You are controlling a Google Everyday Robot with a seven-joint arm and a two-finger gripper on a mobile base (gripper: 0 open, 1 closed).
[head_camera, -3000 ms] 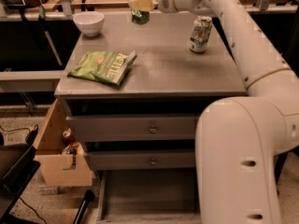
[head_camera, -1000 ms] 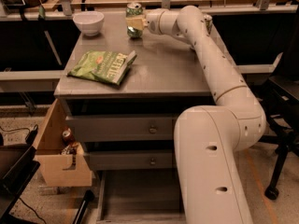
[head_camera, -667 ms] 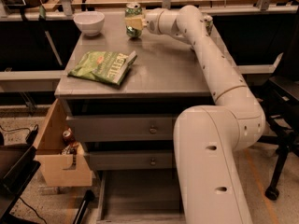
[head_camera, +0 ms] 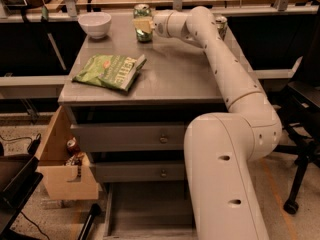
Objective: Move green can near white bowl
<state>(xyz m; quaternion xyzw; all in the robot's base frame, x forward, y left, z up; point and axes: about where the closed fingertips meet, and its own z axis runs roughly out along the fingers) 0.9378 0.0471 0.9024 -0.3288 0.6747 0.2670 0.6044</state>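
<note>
The green can (head_camera: 142,15) stands upright on the grey table (head_camera: 175,74) at its far edge, a short gap to the right of the white bowl (head_camera: 95,24). My gripper (head_camera: 144,26) reaches in from the right, and its pale fingers (head_camera: 145,24) are open around the can's body. The can's silver top shows above the fingers. The white arm stretches from the lower right across the table's right side.
A flat green chip bag (head_camera: 110,70) lies on the table's front left. A paler can (head_camera: 220,25) stands at the far right, partly behind the arm. A cardboard box stands open at the lower left with items inside. A dark chair (head_camera: 305,114) stands to the right.
Since three seconds ago the gripper has brought the green can down from above the table to its surface. Over the last second nothing has visibly moved.
</note>
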